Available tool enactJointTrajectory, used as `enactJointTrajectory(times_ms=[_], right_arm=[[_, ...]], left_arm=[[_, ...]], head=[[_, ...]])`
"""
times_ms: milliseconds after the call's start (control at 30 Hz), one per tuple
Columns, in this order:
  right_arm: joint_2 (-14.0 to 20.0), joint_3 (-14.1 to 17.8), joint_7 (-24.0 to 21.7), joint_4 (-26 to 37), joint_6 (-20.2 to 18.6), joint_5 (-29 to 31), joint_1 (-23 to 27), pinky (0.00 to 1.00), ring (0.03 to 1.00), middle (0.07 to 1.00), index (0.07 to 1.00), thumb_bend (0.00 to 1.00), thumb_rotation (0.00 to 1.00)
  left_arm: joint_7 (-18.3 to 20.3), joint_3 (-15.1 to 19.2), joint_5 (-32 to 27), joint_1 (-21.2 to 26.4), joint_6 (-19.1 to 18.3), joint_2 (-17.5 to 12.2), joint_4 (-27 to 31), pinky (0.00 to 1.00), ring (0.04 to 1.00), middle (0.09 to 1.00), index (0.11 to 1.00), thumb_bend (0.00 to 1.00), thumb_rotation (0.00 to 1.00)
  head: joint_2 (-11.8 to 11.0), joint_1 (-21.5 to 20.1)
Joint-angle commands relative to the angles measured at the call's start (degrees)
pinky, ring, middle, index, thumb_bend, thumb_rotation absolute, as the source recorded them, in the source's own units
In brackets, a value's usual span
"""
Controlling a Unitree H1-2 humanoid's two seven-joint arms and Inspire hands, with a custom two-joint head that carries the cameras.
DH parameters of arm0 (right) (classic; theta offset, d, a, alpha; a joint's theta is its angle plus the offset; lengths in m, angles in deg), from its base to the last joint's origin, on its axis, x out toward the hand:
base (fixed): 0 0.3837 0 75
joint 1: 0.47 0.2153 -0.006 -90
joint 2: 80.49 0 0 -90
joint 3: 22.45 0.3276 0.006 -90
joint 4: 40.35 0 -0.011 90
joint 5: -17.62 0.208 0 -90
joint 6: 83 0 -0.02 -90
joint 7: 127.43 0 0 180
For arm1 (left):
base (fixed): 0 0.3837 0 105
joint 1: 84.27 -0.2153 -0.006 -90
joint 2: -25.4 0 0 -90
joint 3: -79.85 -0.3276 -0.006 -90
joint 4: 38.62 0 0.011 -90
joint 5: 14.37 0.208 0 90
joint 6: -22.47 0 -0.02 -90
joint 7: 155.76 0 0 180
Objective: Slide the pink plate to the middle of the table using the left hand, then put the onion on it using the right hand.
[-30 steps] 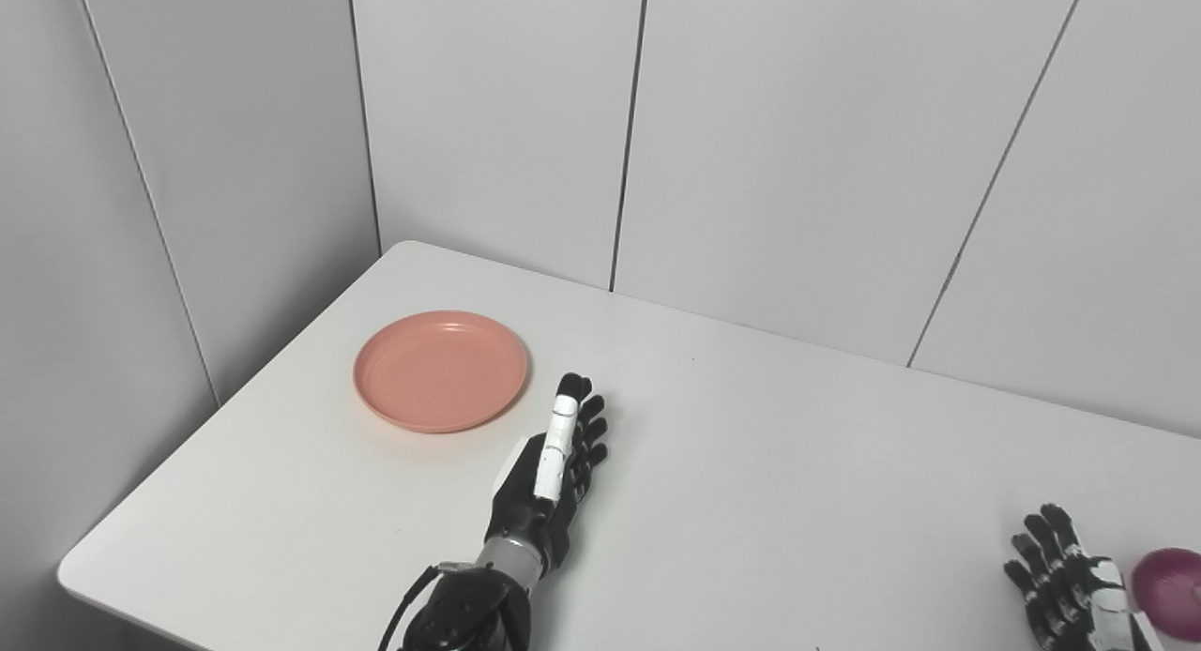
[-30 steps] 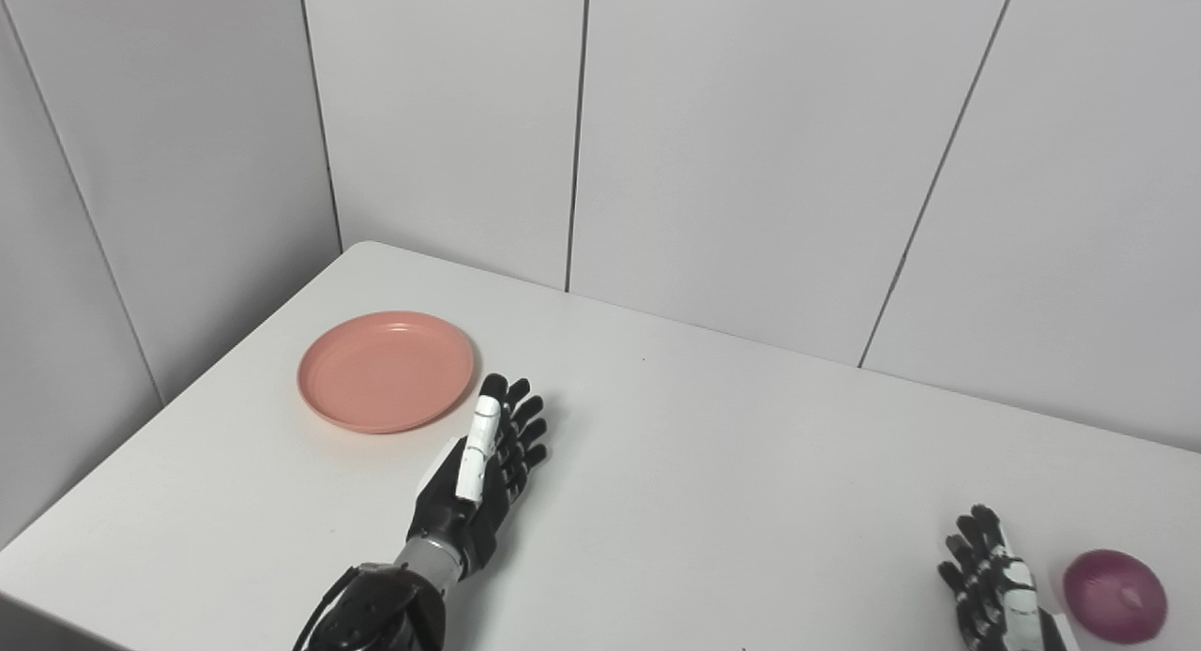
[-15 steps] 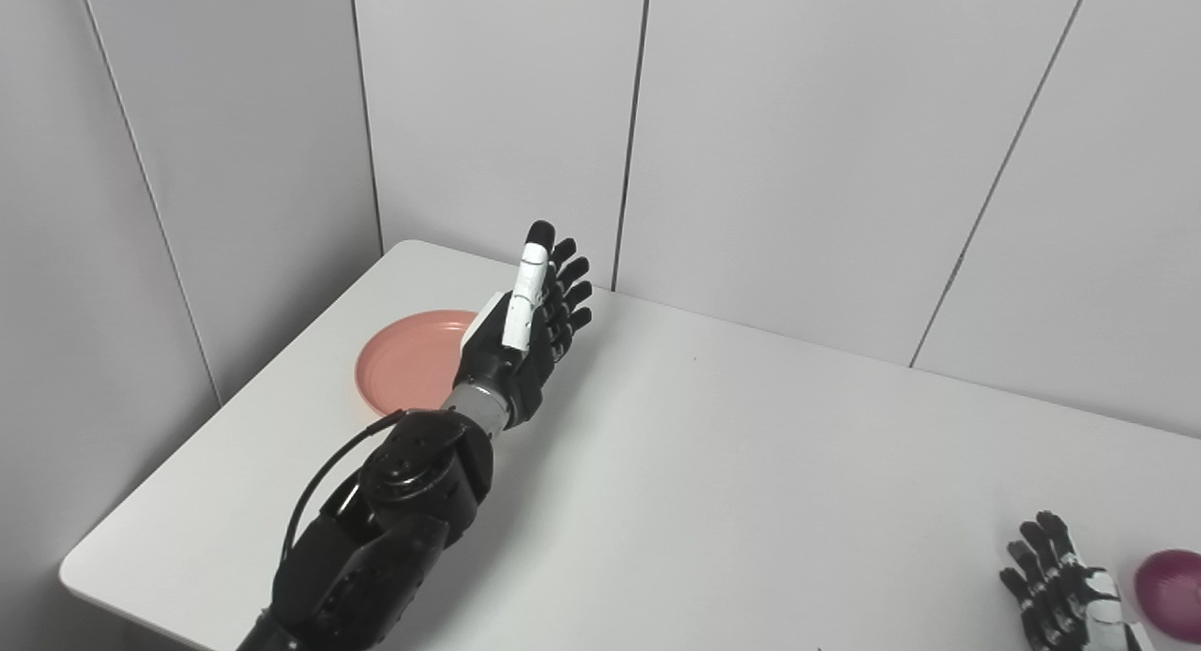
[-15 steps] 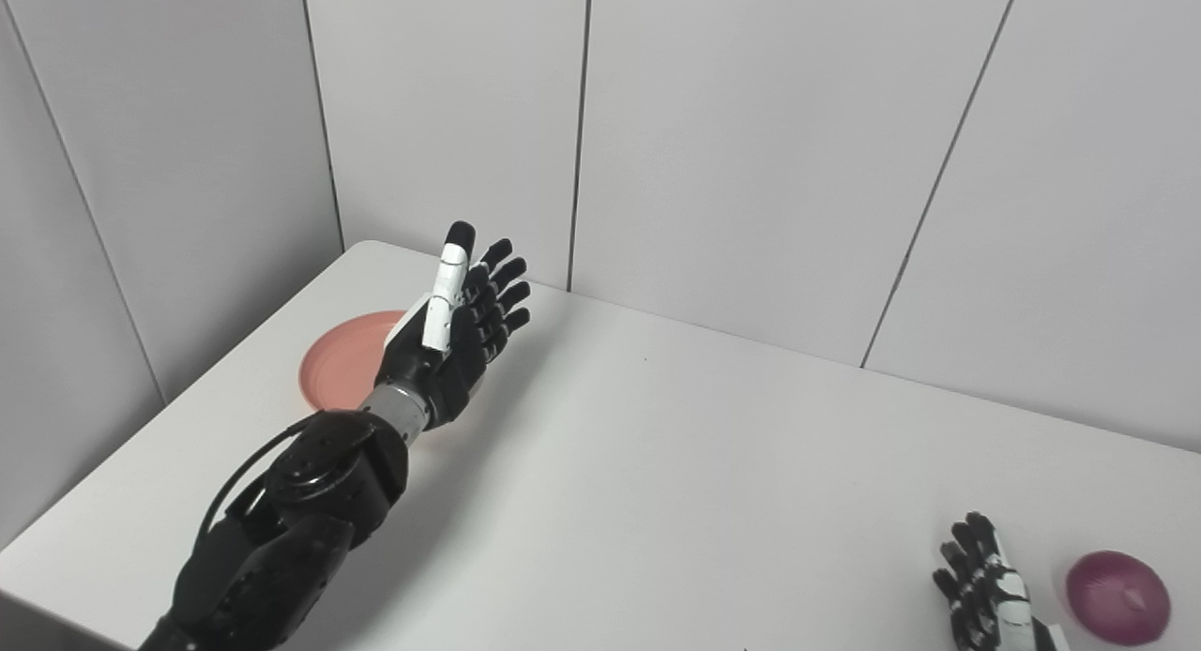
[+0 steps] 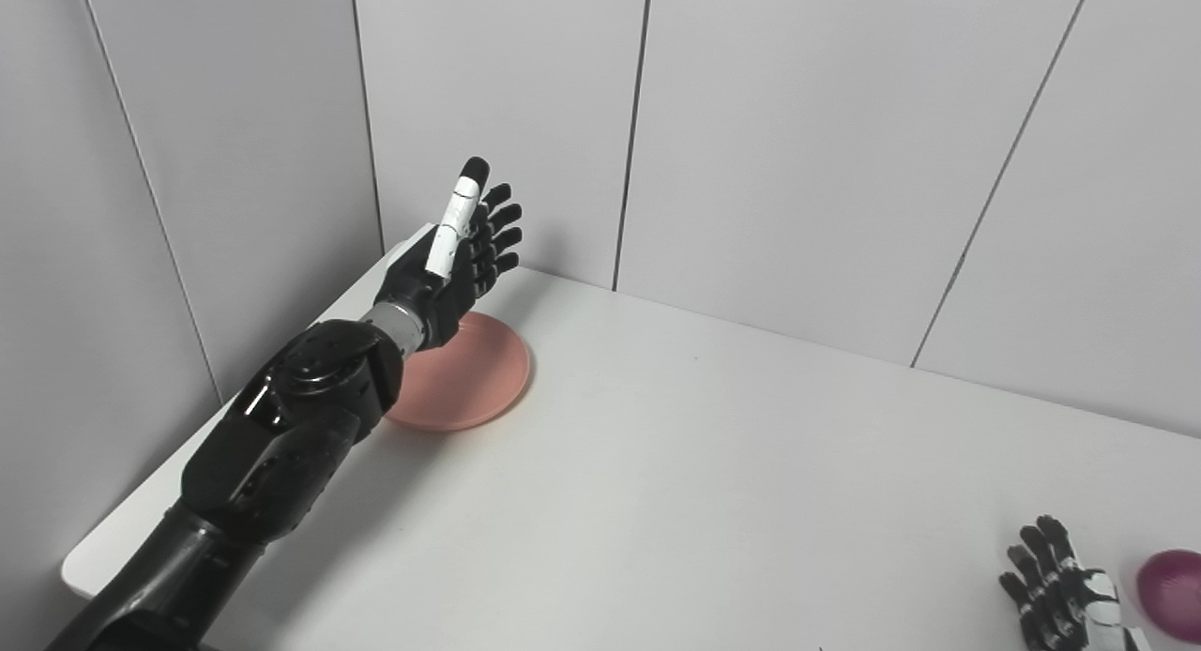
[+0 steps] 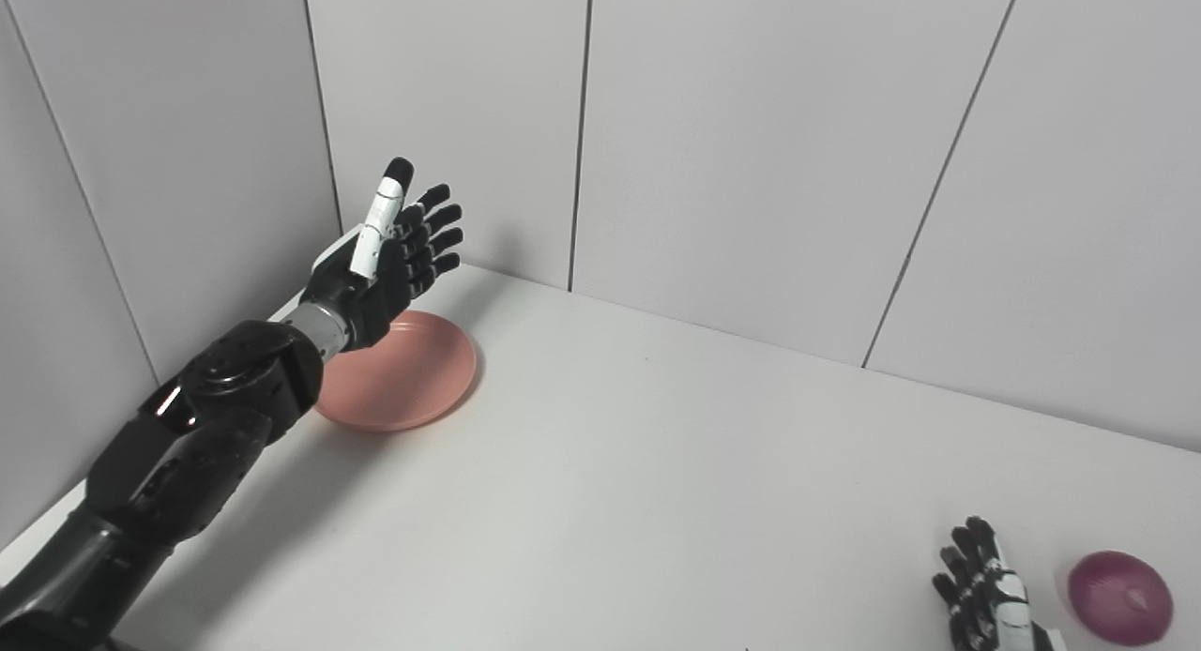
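The left hand (image 5: 457, 262) hovers above the pink plate (image 5: 469, 379) at the table's (image 5: 713, 482) far-left corner, fingers spread, holding nothing. The right hand (image 6: 985, 595) rests empty, fingers apart, beside the onion (image 6: 1119, 598). Risk: downward pressure on the rim may tip the plate.

1. White table (image 5: 713, 463) is filling the lower frame, rounded corners showing at upper left and lower left.
2. Pale grey wall panels (image 5: 798, 135) with dark vertical seams are spanning the top, lighting looking even.
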Motion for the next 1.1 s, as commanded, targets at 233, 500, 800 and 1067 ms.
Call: enactJointTrajectory(times_ms=[233,500,800,1067], right_arm=[[-0.5,-0.5,-0.4,-1.0,-0.6,0.8,-1.2,1.0,1.0,1.0,1.0,0.73,1.0],[-0.1,-0.4,-0.4,-1.1,-0.7,0.8,-1.4,1.0,1.0,1.0,1.0,0.73,1.0],[0.4,-0.2,-0.7,-1.1,-0.6,1.0,-1.6,1.0,1.0,1.0,1.0,0.75,1.0],[1.2,0.1,-0.5,-0.3,-1.3,1.3,-2.4,1.0,1.0,1.0,1.0,0.77,1.0]], left_arm=[[14.3,6.2,1.3,4.8,0.0,-5.2,-10.1,1.0,1.0,1.0,1.0,0.86,1.0],[21.9,12.4,6.3,8.1,3.8,-2.9,-24.8,1.0,1.0,1.0,1.0,0.86,1.0],[27.9,17.9,11.3,10.7,10.8,-0.4,-38.6,1.0,1.0,1.0,1.0,0.9,1.0],[31.3,21.1,13.8,12.0,17.3,0.7,-49.4,1.0,1.0,1.0,1.0,0.95,0.98]], head=[[0.0,0.5],[0.0,0.7],[0.2,0.4],[0.9,0.6]])
